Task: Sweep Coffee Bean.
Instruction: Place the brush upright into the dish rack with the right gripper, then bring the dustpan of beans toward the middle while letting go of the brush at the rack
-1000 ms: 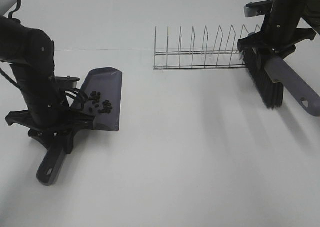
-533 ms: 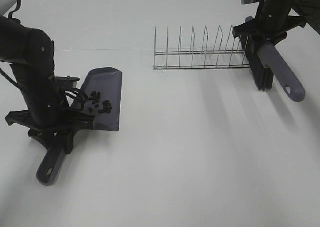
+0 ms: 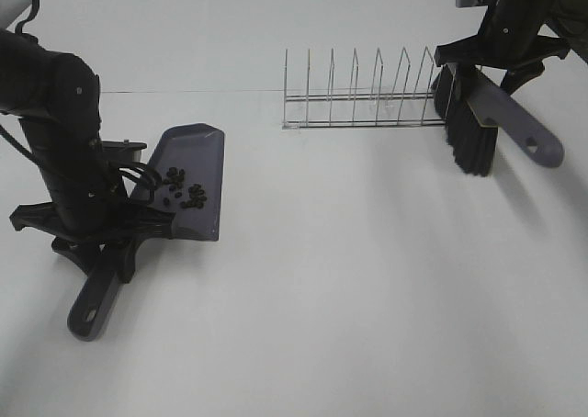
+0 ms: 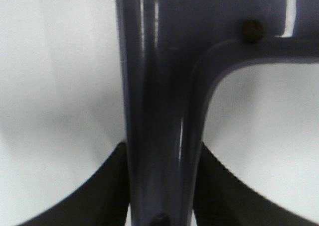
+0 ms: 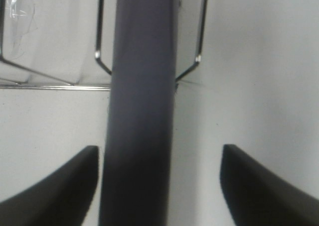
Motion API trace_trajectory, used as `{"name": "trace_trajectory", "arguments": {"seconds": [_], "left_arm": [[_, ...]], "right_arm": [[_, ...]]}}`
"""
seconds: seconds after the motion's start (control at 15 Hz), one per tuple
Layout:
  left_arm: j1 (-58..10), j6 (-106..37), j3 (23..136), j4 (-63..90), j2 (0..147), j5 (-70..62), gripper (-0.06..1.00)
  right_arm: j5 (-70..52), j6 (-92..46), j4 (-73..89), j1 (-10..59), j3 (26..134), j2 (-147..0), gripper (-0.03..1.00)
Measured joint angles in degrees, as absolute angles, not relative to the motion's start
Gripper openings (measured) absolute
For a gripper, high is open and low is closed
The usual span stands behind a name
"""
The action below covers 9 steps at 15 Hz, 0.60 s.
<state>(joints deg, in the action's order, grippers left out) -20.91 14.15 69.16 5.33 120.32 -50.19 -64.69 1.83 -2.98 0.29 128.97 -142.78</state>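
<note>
Coffee beans (image 3: 182,189) lie in a loose cluster inside the dustpan (image 3: 204,151), toward its handle end. The dustpan sits flat on the white table (image 3: 349,307) at about 9 o'clock in the high view. Its handle runs off toward 7 o'clock.

The left gripper (image 3: 108,250) is clamped on that handle. In the left wrist view both fingers (image 4: 102,196) press against the handle's sides.

At about 2 o'clock on the table, the brush (image 3: 473,137) stands tilted. Its black bristles point down at the tabletop, just beside the wire rack (image 3: 358,100) at the rack's 3 o'clock end. Its grey handle slopes away toward 4 o'clock.

The right gripper (image 3: 501,59) is over the brush with its jaws spread wide. In the right wrist view one finger (image 5: 62,186) is just beside the handle. The other finger is well apart from it.
</note>
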Motion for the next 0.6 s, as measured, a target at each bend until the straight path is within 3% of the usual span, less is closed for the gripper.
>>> {"name": "trace_trajectory", "arguments": {"seconds": [0.13, 0.6], "left_arm": [[-20.91, 14.09, 69.16, 5.33, 120.21, -50.13, 0.32], [-22.06, 13.98, 74.43, 8.25, 119.81, -48.24, 0.32]], "right_arm": [[-64.52, 1.83, -3.04, 0.23, 128.97, -142.38, 0.76], [-69.73, 1.83, 0.52, 0.23, 129.09, -133.61, 0.79]]}}
